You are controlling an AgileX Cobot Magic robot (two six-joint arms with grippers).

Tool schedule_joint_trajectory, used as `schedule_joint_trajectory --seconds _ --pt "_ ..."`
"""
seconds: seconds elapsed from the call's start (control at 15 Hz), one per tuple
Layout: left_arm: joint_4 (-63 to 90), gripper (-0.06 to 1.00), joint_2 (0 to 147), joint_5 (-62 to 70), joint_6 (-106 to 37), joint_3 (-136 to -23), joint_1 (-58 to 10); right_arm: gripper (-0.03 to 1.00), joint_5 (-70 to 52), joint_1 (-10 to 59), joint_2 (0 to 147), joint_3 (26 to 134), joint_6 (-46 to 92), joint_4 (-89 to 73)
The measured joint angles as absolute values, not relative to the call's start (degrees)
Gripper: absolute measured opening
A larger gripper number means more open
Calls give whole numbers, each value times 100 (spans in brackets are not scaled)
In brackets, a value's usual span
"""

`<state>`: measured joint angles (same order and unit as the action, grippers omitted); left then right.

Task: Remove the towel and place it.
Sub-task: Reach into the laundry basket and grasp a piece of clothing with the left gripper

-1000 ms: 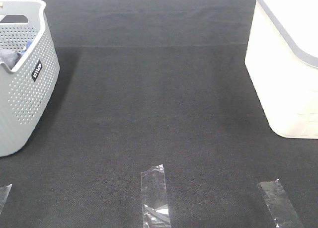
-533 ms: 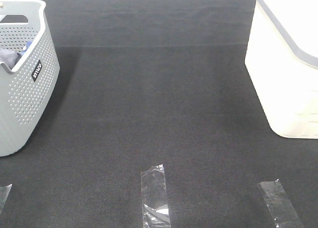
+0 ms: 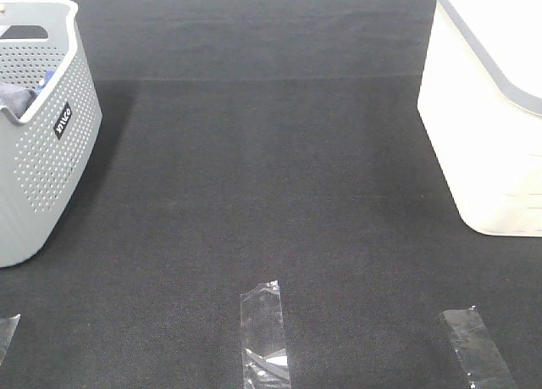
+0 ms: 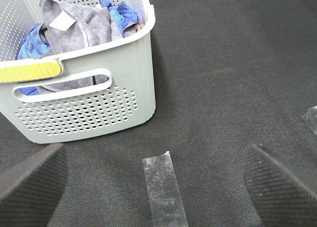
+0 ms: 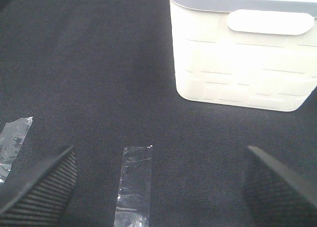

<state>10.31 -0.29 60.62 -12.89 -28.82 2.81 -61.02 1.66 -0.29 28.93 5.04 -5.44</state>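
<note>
Left gripper [image 4: 154, 153]: spread wide, grasping nothing. Hangs over the black mat [image 4: 223, 78] near the grey basket [image 4: 99, 113], facing its handle side, likely staged for a reach over the rim. Out of sight in the high view, like the other arm.

Towel [image 4: 74, 26]: crumpled inside the basket, grey with a stitched hem and a white tag, slumped against the near wall and showing through the handle slot. Sits at the upper left of the high view, with barely a dark fold peeking over the rim there. Not yet lifted, so task judged at its very start.

In the way: a bright blue cloth [image 4: 121, 12] tangled beside and partly under the towel, apt to ride up with it if pinched together. Also the basket's tall wall, calling for a descent from above rather than from the side. Yellow strip [image 4: 29, 71] along the handle rim, purpose unclear.

Middle of the high view: bare mat, open ground for laying the towel out, marked by clear tape strips [image 3: 264, 330] along the lower edge, probably as position guides.

Right side: white bin [image 3: 483, 135] at the upper right edge, well apart from the basket, possibly the drop-off. Right gripper [image 5: 159, 149] likewise fully parted and empty, hanging above mat and tape near the bin, perhaps staged to help spread the towel.
</note>
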Motion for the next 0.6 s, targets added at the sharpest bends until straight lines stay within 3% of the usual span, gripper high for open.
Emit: schedule_joint_trajectory --seconds 0.6 --pt "1031 91 -29 6062 -1289 -2882 281 83 -6102 166 -29 2893 504 -544"
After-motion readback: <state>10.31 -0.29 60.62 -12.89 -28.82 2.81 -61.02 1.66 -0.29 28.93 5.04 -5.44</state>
